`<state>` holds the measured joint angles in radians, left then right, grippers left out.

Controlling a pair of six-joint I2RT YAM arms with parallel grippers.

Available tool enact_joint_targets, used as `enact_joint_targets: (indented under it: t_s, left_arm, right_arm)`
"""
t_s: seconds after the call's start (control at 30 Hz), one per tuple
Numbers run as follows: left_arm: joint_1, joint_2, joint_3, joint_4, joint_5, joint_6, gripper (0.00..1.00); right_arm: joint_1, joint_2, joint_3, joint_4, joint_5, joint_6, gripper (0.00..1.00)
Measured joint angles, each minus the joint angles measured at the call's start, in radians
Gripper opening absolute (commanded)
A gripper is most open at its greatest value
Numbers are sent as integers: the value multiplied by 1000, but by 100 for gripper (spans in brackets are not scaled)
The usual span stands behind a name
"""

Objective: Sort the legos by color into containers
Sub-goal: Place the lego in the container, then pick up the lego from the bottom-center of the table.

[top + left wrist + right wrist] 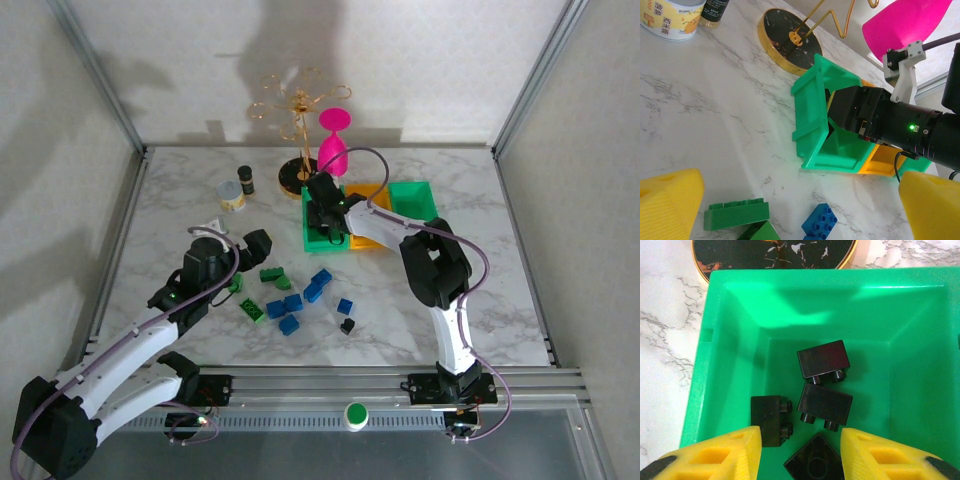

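Right pincer (800, 440) part-open above black legos (823, 361)

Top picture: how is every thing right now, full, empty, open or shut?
Left green bin: holds four black bricks.
Orange bin: inside mostly hidden.
Right green bin: looks empty.
Right tool: open, over the left green bin.
Left tool: open, holding nothing.
Blue and green bricks: loose on the table.
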<state>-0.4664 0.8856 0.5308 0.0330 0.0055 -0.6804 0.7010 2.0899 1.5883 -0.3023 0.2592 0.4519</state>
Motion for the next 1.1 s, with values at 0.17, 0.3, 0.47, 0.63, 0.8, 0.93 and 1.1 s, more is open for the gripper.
enact_joint_targets:
  t_s: [0.17, 0.3, 0.47, 0.63, 0.8, 0.93, 1.1]
  left_arm:
    - [0, -18, 0, -1, 13, 4, 100]
    - [0, -32, 0, -3, 29, 8, 100]
    - [-17, -55, 0, -12, 40, 7, 100]
    - [-86, -79, -8, -15, 37, -1, 100]
    - [-176, -104, -30, -38, 17, -24, 100]
    - [-229, -124, -50, -46, -6, -49, 100]
    - [-278, -149, -88, -61, -30, -84, 100]
  right_arm:
    - [0, -102, -63, 3, -10, 4, 46]
    - [0, -221, -146, 18, -22, 11, 46]
    - [5, -359, -280, 28, -25, 31, 47]
    - [43, -487, -435, 10, -24, 61, 48]
    - [106, -623, -600, -28, -26, 92, 51]
    - [146, -721, -719, -56, -38, 116, 53]
    - [209, -822, -851, -83, -65, 162, 56]
